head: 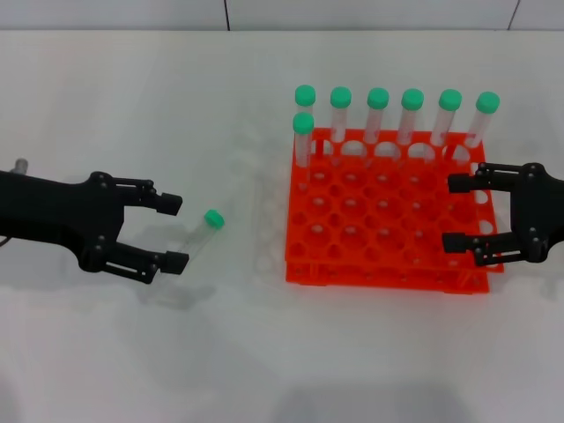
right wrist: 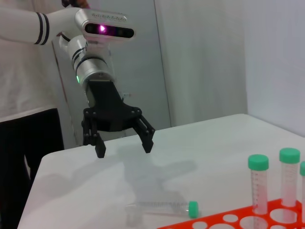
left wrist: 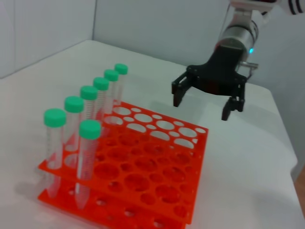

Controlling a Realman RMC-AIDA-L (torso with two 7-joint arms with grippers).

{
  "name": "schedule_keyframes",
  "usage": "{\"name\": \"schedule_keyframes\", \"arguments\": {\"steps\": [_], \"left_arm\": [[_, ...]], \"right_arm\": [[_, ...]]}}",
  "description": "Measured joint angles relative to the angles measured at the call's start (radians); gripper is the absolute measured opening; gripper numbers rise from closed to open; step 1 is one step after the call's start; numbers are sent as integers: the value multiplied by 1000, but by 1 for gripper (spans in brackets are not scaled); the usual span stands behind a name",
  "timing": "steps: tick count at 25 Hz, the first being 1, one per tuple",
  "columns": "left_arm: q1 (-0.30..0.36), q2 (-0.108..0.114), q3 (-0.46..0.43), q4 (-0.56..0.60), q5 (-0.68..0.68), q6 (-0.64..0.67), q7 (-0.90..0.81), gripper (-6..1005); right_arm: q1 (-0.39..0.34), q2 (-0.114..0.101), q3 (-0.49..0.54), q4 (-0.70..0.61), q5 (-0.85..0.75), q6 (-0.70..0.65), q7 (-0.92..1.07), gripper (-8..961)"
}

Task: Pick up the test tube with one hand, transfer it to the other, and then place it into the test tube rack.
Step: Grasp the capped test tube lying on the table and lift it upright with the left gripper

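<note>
A plain white tabletop (head: 264, 352) filled the space, backed by pale wall panels. On it sat the orange-red test tube rack (head: 388, 216), two-tiered and full of round holes, with seven green-capped tubes (head: 377, 115) standing upright: six in a row along its far edge and one more just in front of the leftmost, nearer the robot. The loose test tube (head: 199, 236) lay on its side on the table at about nine o'clock from the rack, well clear of it, its green cap pointing toward the rack. The left gripper (head: 173, 232) hung above the table beside the tube's capless end, its two black fingers spread wide and holding nothing; from the right wrist view it plainly stood off the surface, with the tube lying below and ahead of it. The right gripper (head: 456, 212) hovered at three o'clock over the rack's right edge, fingers likewise parted and empty.
</note>
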Motion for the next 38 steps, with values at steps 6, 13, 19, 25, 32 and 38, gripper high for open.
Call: {"name": "schedule_keyframes", "arguments": {"steps": [6,13,19,25,32,38], "left_arm": [[10,-34,30,130,5,16,-211,877],[11,-67,93,295,47,52,-579,876],[-46,-60,142,362,185,55,-903,875],[-110,-81,189,367,403,34,-1050,875],[-145,-119,325,365,534,-50,-1164,874],[-167,-142,393,358,544,-91,-1219,874]], "right_arm": [[-16,8,27,-13,1,1,0,857],[-37,13,40,-48,2,4,0,857],[-39,16,41,-71,2,36,-1,857],[-40,22,41,-90,2,45,-16,858],[-39,31,41,-109,2,53,-27,858],[-42,34,41,-115,1,55,-27,858]]}}
